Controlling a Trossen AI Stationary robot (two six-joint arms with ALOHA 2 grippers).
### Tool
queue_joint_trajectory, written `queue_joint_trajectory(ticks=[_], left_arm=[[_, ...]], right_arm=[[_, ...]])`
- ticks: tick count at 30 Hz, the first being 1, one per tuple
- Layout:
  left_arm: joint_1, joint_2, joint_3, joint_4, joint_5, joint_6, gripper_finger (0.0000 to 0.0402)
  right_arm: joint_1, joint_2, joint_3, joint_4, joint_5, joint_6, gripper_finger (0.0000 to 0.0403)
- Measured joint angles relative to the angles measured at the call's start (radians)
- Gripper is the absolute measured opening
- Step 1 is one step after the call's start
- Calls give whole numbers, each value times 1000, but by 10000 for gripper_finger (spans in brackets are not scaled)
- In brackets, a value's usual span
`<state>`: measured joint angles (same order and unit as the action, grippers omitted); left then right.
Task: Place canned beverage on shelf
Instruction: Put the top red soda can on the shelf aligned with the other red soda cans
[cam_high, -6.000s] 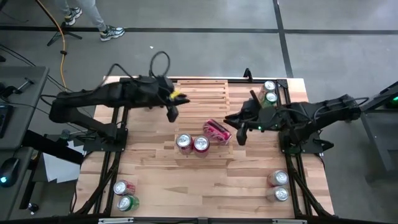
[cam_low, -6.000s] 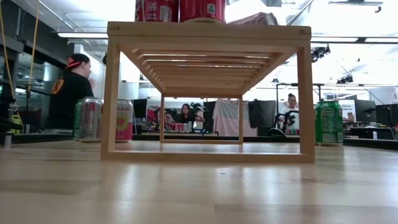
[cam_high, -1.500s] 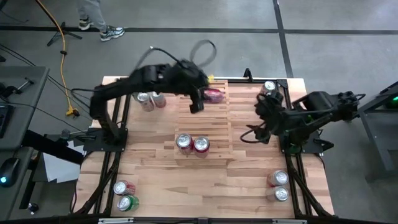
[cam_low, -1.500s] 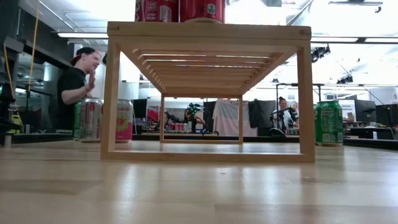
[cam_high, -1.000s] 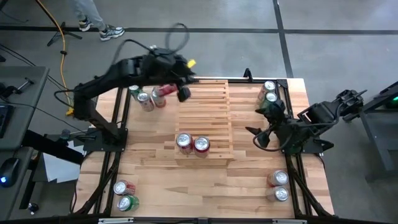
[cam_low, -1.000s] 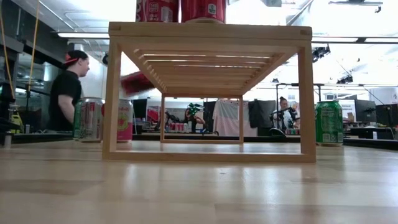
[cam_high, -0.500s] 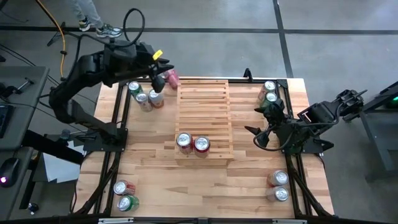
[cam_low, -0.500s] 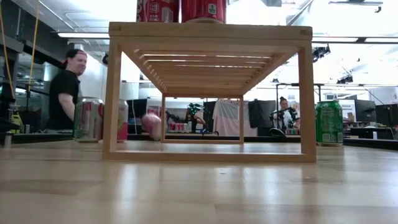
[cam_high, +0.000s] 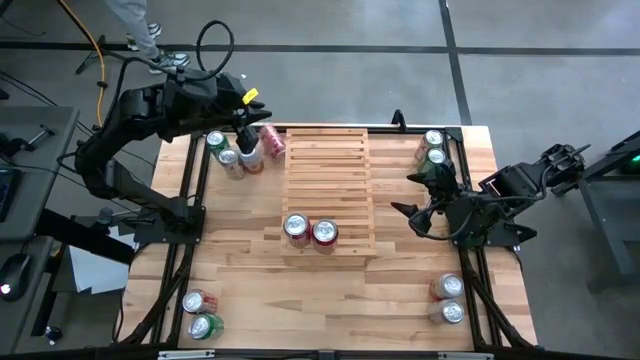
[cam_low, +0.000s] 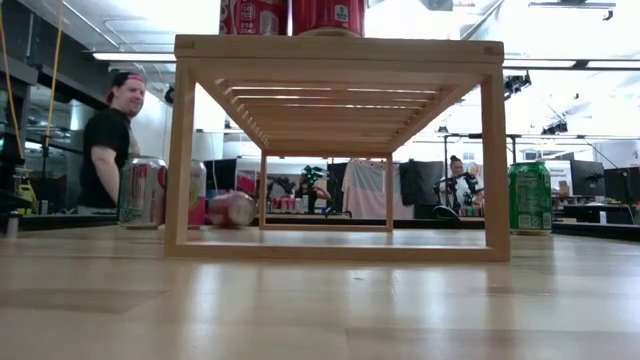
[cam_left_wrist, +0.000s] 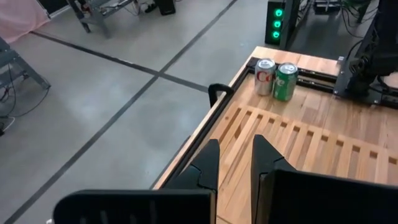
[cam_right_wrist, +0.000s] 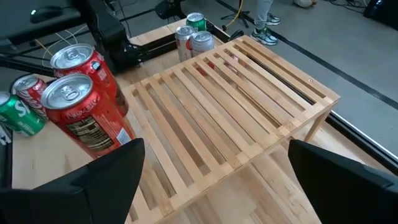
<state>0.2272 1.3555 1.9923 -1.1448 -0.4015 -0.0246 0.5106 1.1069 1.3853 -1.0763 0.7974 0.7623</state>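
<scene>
A pink can (cam_high: 271, 140) lies on its side on the bench (cam_high: 330, 290) just off the shelf's far-left corner, close beside three upright cans (cam_high: 232, 154) and apart from both arms; in the low view the same can (cam_low: 232, 208) rests flat on the bench behind the shelf's left leg. The pale slatted shelf (cam_high: 328, 190) stands at the middle of the bench, with two red cans (cam_high: 309, 231) upright on its near edge. The left gripper (cam_high: 246, 130) hangs over the far-left corner of the bench, high above the cluster of cans, its jaws drawn together and empty; its fingers (cam_left_wrist: 210, 163) show closed in the left wrist view, pointing across the shelf's slats toward two cans (cam_left_wrist: 276, 79) at the far-right corner. The right gripper (cam_high: 418, 207) waits to the right of the shelf, jaws spread wide and holding nothing. Pairs of cans also stand at the near-left corner (cam_high: 199, 313) and near-right corner (cam_high: 447, 299). Beyond the bench, a person in a dark shirt (cam_low: 108, 140) stands in the room.
</scene>
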Motion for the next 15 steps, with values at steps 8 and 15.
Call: queue_joint_trajectory(ticks=[8,15], left_arm=[[-1,-3,0,-20,-3,39,1],[7,5,0,-20,-12,115,47]], right_arm=[[0,0,0,-2,0,-3,383],[-4,0,0,-4,10,-69,383]])
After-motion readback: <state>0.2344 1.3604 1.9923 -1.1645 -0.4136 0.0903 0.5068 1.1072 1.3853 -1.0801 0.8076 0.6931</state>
